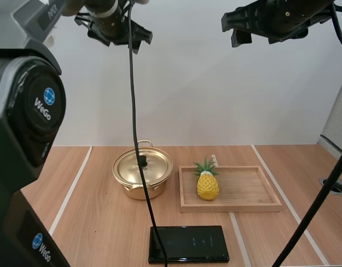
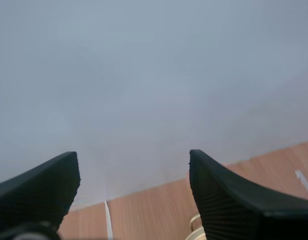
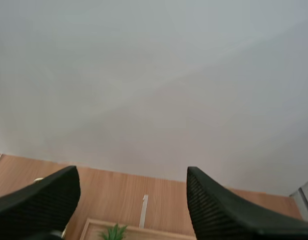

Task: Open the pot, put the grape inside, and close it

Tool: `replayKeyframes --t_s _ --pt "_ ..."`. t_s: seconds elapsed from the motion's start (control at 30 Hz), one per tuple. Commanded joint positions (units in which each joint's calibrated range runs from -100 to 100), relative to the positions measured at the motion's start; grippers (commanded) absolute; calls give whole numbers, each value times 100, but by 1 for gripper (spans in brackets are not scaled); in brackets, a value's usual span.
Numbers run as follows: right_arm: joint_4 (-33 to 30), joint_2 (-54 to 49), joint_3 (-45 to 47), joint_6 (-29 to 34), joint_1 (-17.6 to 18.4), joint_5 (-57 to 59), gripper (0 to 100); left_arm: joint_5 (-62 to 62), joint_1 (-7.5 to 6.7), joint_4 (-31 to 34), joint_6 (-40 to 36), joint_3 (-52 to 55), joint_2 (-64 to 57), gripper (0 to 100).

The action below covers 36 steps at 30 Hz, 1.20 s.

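Left pincer [image 2: 132,155] and right pincer [image 3: 131,170] hang wide open, high above the table with the lidded round gold metal pot [image 1: 132,191], probably ready to start. A yellow plastic pineapple [image 1: 207,186] waits in the flat wooden tray [image 1: 254,192] just beside it.

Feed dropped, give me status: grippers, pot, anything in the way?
Left gripper open, right gripper open, both high. Lid on pot. Pineapple in wooden tray beside pot. Phone in front of pot, apart.

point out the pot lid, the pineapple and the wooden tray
pot lid [image 1: 157,166]: high view, on the gold top surface, beside the knob.
pineapple [image 1: 208,187]: high view, on the yellow body, below the green crown.
wooden tray [image 1: 246,189]: high view, on the bare floor beside the pineapple.
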Motion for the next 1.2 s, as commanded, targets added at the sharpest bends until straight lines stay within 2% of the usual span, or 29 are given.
replayKeyframes --t_s 0.0,0.03,0.07,0.1,0.37,0.63,0.9,1.17 --pt "-23 -71 -47 -72 -21 -546 59 -231 5 80 -141 -217 -261 28" --pt "-34 -71 -47 -6 -21 -648 34 -231 5 99 -201 -279 -339 0" --pt "-34 -71 -47 88 -21 -750 7 -254 5 112 -201 -330 -418 2" --pt "-45 -71 -47 159 -21 -810 0 -300 5 141 -201 -352 -487 2" --pt "-32 -71 -47 237 -21 -1310 0 -528 23 185 -234 -401 -1233 1" --pt "28 -178 -47 237 -21 -1710 0 -1298 23 185 -835 -112 -2350 0" --pt "625 -620 -47 227 -21 -2065 0 -2700 23 185 -835 1704 -3656 0" --pt "577 -1099 -47 184 -21 -1885 0 -4603 23 185 -835 3796 -5087 0"
